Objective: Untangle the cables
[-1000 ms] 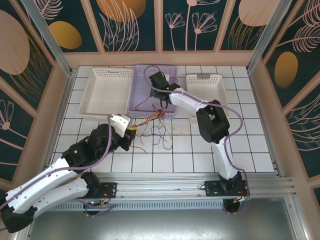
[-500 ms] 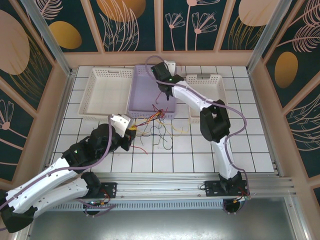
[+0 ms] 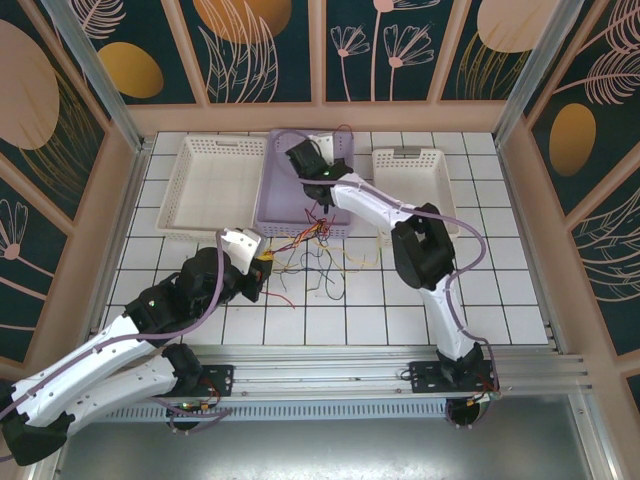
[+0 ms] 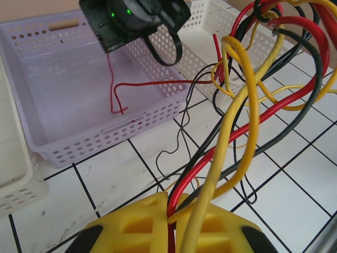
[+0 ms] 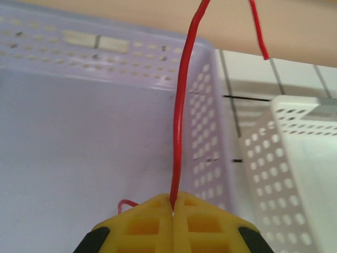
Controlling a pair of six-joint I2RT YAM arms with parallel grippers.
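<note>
Surroundings: A white-tiled table [image 3: 500, 290] is sitting inside walls painted with leaves and flowers. Three baskets are standing in a row at its far side: a left white basket [image 3: 215, 185], a lilac basket [image 3: 285, 195] and a right white basket [image 3: 415, 175].

Cables: The cables [image 4: 224, 155], red, yellow and black, are hanging in a loose knot above the tiles just in front of the lilac basket, looping over and under one another.

Left gripper: The left gripper [image 4: 169, 205] is pinching a bundle of red, yellow and black strands between its yellow fingers, at the near-left side of the knot.

Right gripper: The right gripper [image 5: 173, 203] is hanging over the lilac basket with its fingers pressed together on a single red wire [image 5: 180, 121].

Red wire: It is dangling into the lilac basket and trailing back over the basket's near wall towards the knot.

Step in hand: One strand is apparently being drawn out of the tangle while the other arm is anchoring the rest.

Next move: It is probably calling for a steady pull away from the anchored bundle. Watch that the red wire is sliding free, not tightening a loop or dragging the knot along.
</note>
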